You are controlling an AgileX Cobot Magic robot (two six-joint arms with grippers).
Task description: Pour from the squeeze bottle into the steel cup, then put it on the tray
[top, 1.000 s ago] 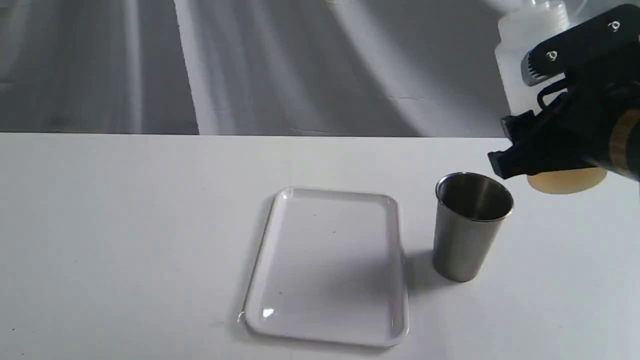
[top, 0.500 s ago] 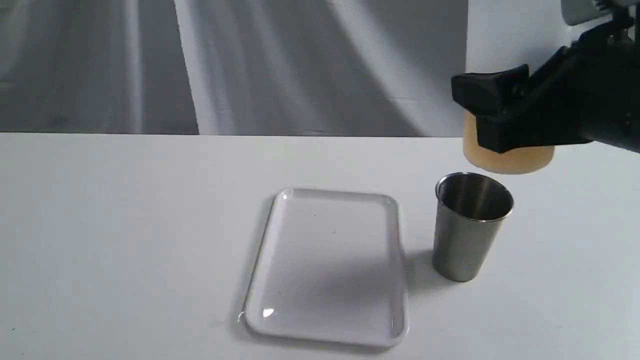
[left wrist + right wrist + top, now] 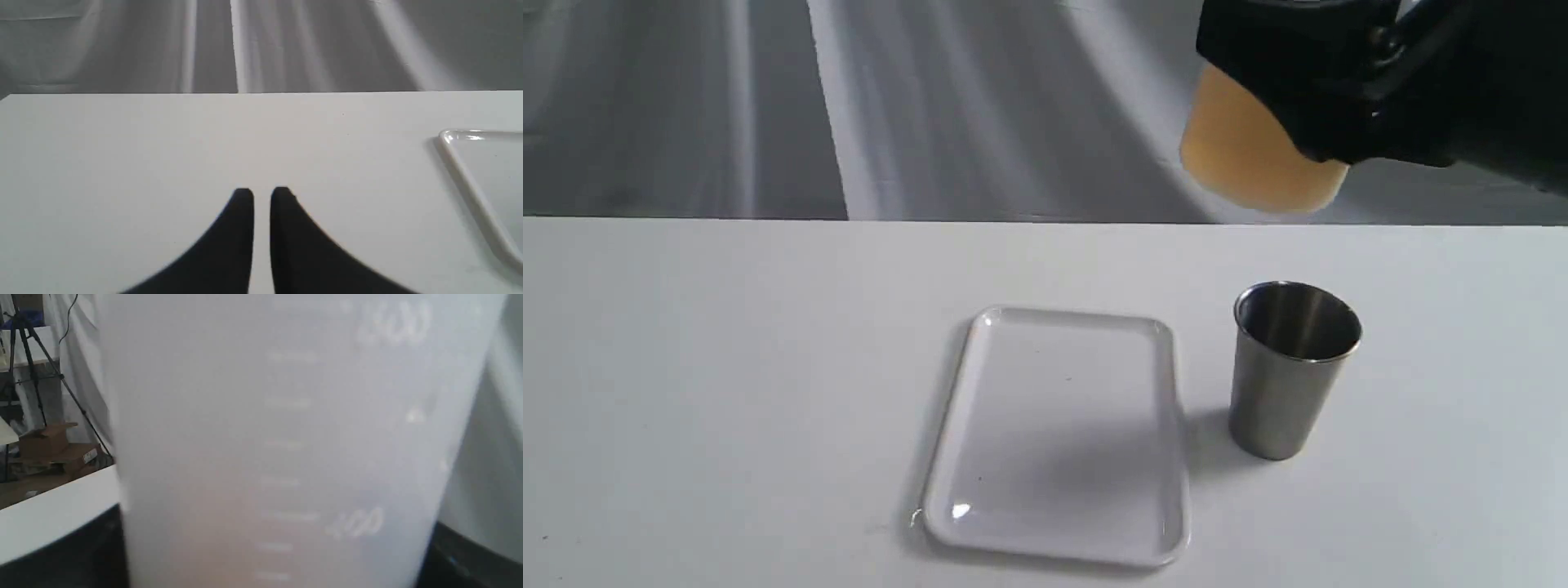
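High in the air, up and behind the steel cup point(image 3: 1294, 367), hangs the squeeze bottle point(image 3: 1254, 167). Only its amber-filled base shows in the exterior view, tilted with the base toward the left; the nozzle is out of frame. My right gripper point(image 3: 1294, 90) is shut on the bottle's body. In the right wrist view the translucent bottle point(image 3: 286, 437) fills the picture. The cup stands upright on the table, just right of the white tray point(image 3: 1062, 433), which holds nothing. My left gripper point(image 3: 261, 196) is shut, low over bare table, with the tray's corner point(image 3: 474, 163) off to one side.
A white table point(image 3: 727, 367) carries everything, and its far edge meets a grey draped backdrop point(image 3: 931, 106). Off the table, the right wrist view shows a tripod point(image 3: 36, 371) and cardboard boxes point(image 3: 49, 445).
The right gripper has carried the bottle up and to the left, from beside the cup's rim to high above and behind it. Cup, tray and left gripper have not moved.
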